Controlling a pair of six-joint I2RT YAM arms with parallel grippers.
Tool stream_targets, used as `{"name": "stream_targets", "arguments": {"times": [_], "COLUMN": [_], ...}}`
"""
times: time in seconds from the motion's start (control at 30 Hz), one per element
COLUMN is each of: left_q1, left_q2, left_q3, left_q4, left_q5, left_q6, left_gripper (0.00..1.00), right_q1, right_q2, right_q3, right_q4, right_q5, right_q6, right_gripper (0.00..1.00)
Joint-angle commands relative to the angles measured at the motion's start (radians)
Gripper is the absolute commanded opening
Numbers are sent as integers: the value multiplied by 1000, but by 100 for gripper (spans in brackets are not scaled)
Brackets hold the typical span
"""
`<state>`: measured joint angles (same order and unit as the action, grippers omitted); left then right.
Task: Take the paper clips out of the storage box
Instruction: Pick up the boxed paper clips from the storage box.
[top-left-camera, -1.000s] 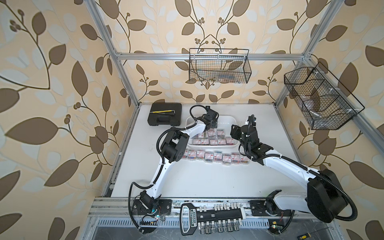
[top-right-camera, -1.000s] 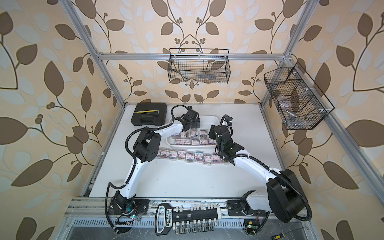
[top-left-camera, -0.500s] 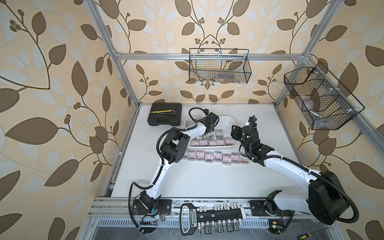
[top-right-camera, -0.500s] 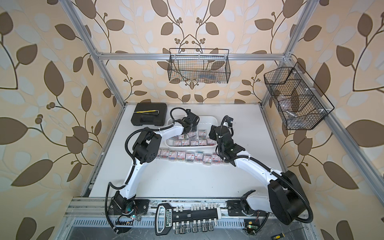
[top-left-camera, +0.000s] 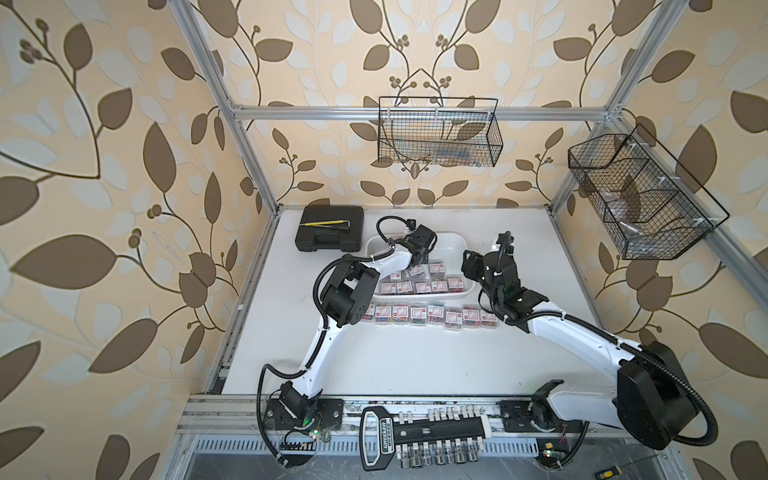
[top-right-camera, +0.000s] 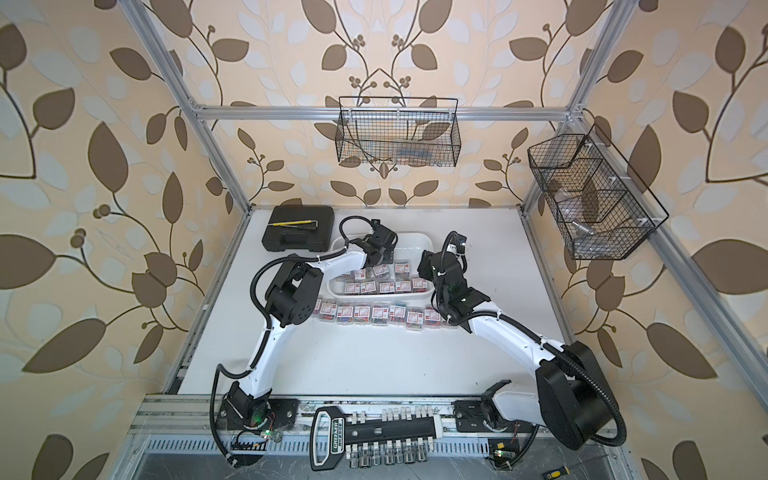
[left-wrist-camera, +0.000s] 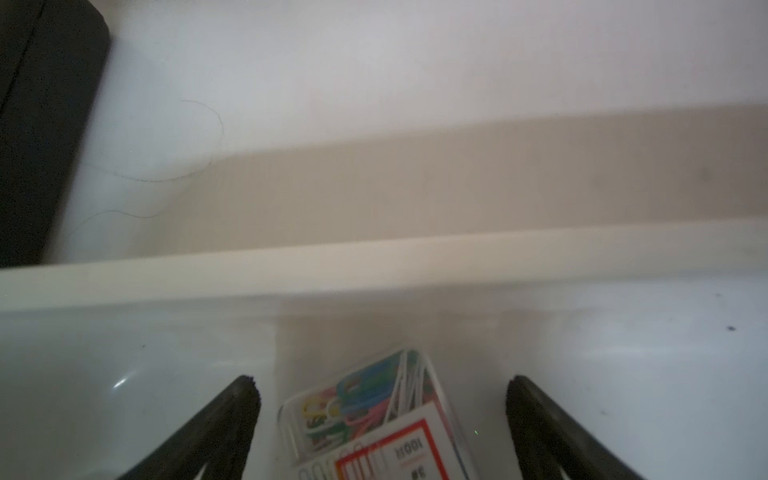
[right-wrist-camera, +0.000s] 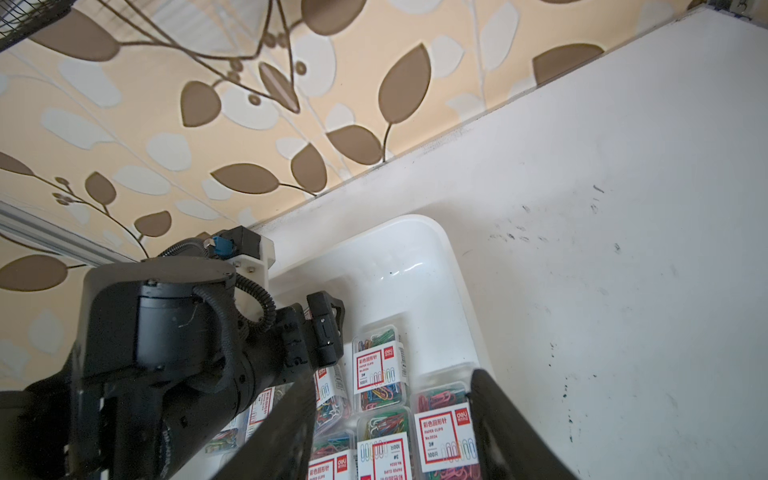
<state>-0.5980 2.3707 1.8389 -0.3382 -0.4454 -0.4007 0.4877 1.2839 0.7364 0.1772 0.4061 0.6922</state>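
The storage box (top-left-camera: 444, 249) (top-right-camera: 415, 245) is a shallow white tray at the back of the table. Several clear boxes of paper clips (top-left-camera: 424, 286) lie at its near side. More paper clips (top-left-camera: 432, 318) (top-right-camera: 374, 313) stand in a row on the table in front of it. My left gripper (top-left-camera: 419, 261) (left-wrist-camera: 382, 390) is down inside the tray, open, with one box of paper clips (left-wrist-camera: 365, 415) between its fingers and untouched. My right gripper (top-left-camera: 468, 267) (right-wrist-camera: 395, 390) hangs open over the tray's right end, above the paper clips (right-wrist-camera: 442, 432).
A black hard case (top-left-camera: 330, 228) with a yellow tool on it lies left of the tray, close to the left arm. Two black wire baskets (top-left-camera: 438, 133) (top-left-camera: 640, 199) hang on the walls. A socket rail (top-left-camera: 424, 432) sits at the front edge.
My left gripper has shifted slightly within the storage box and stands open over one box of clips. The right arm has hardly moved.
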Motion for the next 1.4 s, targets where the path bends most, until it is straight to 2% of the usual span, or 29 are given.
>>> {"name": "stream_targets", "arguments": {"times": [0.0,0.2,0.27,0.3,0.37,0.43,0.67,0.83,0.93,1.1,1.17,1.37], "left_q1": [15,18,19,19,19,17,18,17,18,21,23,30], "left_q2": [13,10,10,8,0,-15,-121,-163,-129,-71,-68,-90], "left_q3": [25,27,31,29,25,17,-98,-197,-167,-94,-86,-84], "left_q4": [-31,-40,-49,-51,-58,-67,-88,-9,-13,-52,-52,-47], "left_q5": [20,28,27,27,18,3,-8,53,68,90,94,100], "left_q6": [-5,-10,-14,-18,-25,-35,-163,-235,-237,-237,-237,-230], "left_gripper": [89,73,71,73,90,99,99,94,91,77,69,60], "right_q1": [-5,-4,-5,-5,-5,-5,-7,-6,-6,-7,-8,-12], "right_q2": [-17,-14,-16,-19,-21,-27,-44,-34,-32,-43,-48,-51], "right_q3": [-21,-23,-23,-23,-25,-27,-34,-31,-29,-31,-34,-36], "right_q4": [5,8,8,8,7,4,2,5,6,-1,-3,-3], "right_q5": [-2,-4,-7,-7,-6,-7,-1,-6,-8,-6,-3,-5], "right_q6": [15,18,19,18,18,18,16,17,17,15,15,15], "right_gripper": [60,60,60,60,60,60,60,60,60,60,60,60]}}
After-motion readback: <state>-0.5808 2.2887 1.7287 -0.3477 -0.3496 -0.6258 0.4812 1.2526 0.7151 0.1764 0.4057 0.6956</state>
